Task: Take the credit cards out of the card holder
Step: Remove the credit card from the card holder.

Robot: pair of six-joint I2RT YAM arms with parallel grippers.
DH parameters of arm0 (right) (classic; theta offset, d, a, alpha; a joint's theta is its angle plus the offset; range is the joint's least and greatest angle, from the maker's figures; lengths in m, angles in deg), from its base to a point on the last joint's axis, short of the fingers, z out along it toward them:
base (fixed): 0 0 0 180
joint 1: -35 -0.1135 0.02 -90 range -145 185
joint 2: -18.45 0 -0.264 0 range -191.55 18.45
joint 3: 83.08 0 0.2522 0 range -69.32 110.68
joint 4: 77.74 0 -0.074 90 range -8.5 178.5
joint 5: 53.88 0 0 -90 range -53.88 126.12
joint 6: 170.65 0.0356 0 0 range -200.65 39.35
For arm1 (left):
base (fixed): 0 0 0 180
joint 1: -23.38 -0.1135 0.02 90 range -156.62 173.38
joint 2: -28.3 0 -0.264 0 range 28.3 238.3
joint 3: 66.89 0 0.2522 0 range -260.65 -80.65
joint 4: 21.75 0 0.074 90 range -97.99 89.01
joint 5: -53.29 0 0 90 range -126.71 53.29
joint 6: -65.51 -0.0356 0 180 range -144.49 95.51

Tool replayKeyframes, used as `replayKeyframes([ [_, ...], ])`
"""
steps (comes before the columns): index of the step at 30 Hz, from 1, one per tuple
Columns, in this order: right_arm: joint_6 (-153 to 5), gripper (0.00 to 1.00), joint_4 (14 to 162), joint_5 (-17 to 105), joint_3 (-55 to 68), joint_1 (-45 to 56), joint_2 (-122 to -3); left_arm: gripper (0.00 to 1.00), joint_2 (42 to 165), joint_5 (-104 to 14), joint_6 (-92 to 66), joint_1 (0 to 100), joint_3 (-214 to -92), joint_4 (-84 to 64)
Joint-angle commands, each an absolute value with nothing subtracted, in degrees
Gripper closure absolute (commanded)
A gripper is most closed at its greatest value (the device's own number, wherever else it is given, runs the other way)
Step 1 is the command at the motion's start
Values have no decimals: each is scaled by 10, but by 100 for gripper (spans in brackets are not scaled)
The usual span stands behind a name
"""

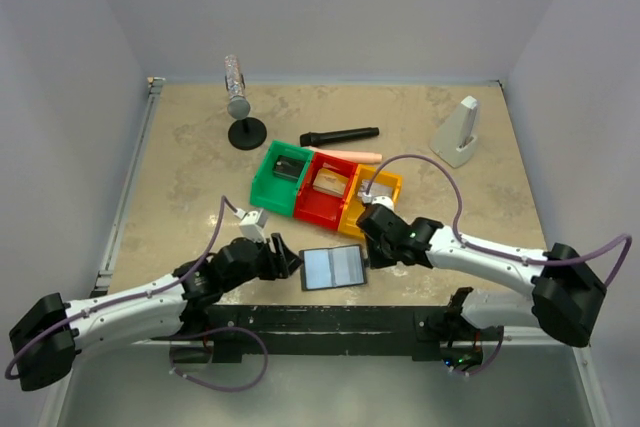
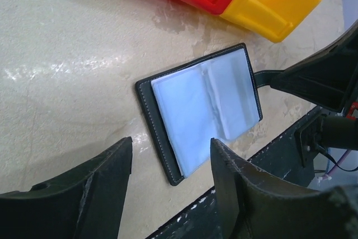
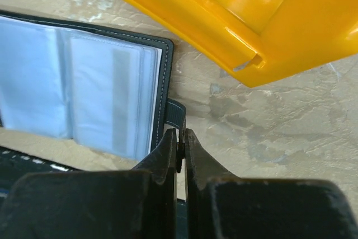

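Card holder [image 1: 334, 268] is laid open on tabletop [image 1: 180, 177], at 6 o'clock of red bin [image 1: 322, 197]. Black tab [image 3: 174, 113] at its 3 o'clock edge is clamped by right pincer [image 3: 179, 138]. Left pincer [image 2: 170, 146] is held released at its 9 o'clock side.

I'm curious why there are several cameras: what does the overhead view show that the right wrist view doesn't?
Only overhead: the left arm, green bin, red bin and black stick. Only right wrist: the right tool pinched shut on the tab of the holder. Both: the holder lying open, beside the yellow bin.
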State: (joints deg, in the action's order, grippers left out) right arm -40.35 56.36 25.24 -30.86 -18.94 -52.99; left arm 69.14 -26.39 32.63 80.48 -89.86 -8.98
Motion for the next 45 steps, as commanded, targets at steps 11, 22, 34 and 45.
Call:
replayKeyframes([
  [11,-455,100,584,359,-330,-189,-341,38,815,-327,253,808,-1013,-143],
  [22,-437,100,607,378,-355,-190,-312,46,957,-386,225,842,-1082,-198],
  [34,-443,100,606,377,-337,-190,-311,41,1003,-372,212,861,-1122,-183],
  [45,-445,100,613,390,-321,-190,-310,41,1025,-370,205,866,-1134,-181],
])
